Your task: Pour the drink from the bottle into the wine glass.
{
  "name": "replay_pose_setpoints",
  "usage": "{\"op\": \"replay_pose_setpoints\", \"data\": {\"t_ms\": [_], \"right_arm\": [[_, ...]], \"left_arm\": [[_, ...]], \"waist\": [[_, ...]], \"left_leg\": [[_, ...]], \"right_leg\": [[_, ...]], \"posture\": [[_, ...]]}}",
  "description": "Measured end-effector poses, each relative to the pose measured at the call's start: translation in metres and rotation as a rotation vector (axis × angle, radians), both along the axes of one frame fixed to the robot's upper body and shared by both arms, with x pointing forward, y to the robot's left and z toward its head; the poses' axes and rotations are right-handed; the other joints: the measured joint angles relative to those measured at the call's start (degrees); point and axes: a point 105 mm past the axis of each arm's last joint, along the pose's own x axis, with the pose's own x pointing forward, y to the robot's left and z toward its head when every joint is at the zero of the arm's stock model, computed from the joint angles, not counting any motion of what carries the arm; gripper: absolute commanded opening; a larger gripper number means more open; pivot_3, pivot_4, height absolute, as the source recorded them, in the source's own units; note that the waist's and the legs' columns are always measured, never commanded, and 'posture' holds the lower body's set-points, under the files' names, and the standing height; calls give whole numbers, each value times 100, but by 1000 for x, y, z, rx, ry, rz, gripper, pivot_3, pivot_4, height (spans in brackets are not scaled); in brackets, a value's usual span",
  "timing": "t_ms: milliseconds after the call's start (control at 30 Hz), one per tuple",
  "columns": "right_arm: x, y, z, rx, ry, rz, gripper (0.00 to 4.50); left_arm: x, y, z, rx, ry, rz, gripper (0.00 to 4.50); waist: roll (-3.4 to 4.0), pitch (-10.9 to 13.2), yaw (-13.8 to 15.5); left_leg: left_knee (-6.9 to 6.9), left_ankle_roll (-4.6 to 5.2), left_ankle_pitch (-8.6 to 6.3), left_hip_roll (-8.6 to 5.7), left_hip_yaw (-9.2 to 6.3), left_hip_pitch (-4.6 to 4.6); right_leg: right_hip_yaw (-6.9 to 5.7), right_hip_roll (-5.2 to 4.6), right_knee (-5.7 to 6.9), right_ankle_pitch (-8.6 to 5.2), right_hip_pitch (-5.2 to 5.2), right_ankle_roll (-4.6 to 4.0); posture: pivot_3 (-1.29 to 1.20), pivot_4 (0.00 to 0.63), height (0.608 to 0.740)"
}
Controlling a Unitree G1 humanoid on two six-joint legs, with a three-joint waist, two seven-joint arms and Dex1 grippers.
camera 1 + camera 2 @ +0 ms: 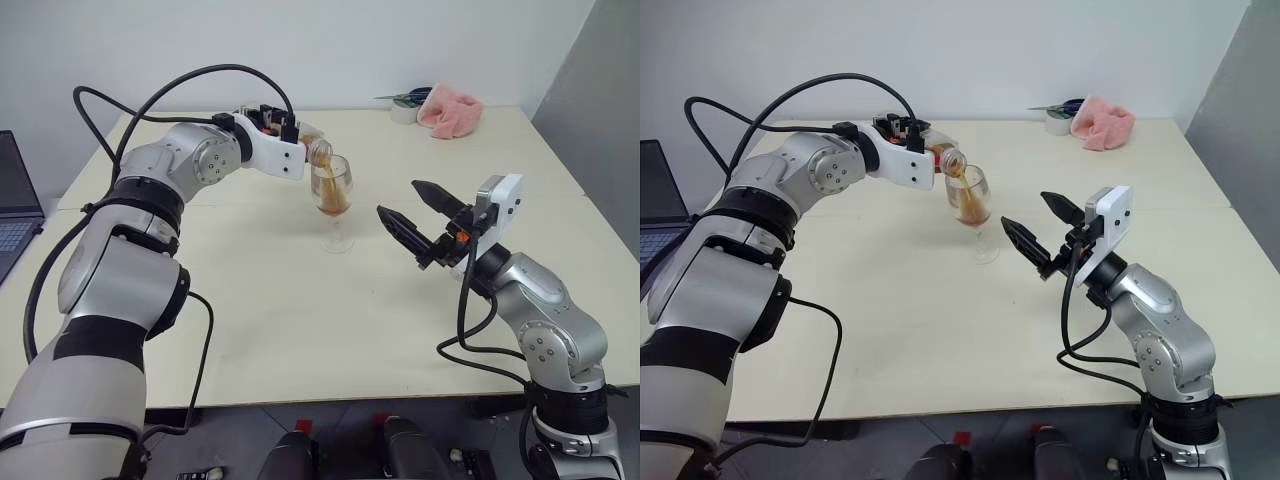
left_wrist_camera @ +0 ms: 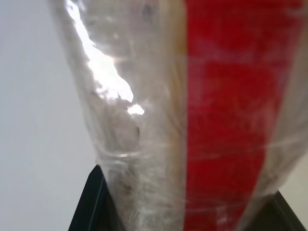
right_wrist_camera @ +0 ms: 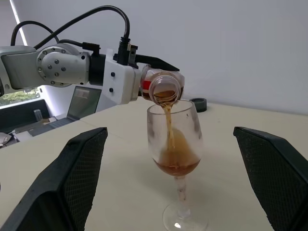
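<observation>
Now the left gripper (image 1: 923, 143) is clamped on the bottle (image 3: 162, 85), tipped so its mouth sits just above the wine glass (image 1: 333, 199), letting the drink (image 3: 176, 163) stream into the bowl. Beside the glass, the right gripper (image 1: 412, 209) hangs apart and empty, likely waiting clear.

A lab or office: bare cream table (image 1: 300, 330), plain white wall (image 1: 300, 50), laptop (image 1: 15, 200) alongside.
</observation>
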Motion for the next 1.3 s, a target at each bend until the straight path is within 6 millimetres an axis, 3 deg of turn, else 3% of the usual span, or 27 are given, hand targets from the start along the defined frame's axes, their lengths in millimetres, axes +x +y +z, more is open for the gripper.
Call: {"op": "replay_pose_setpoints", "data": {"t_ms": [1300], "right_arm": [[0,0,0,-1,0,2,4500]], "left_arm": [[0,-2,7,0,-15,-1,1677]], "waist": [[-1,0,0]], "left_leg": [[1,0,0,0,6,-1]], "right_leg": [[6,0,8,0,-6,0]], "posture": [[0,150,740]]}}
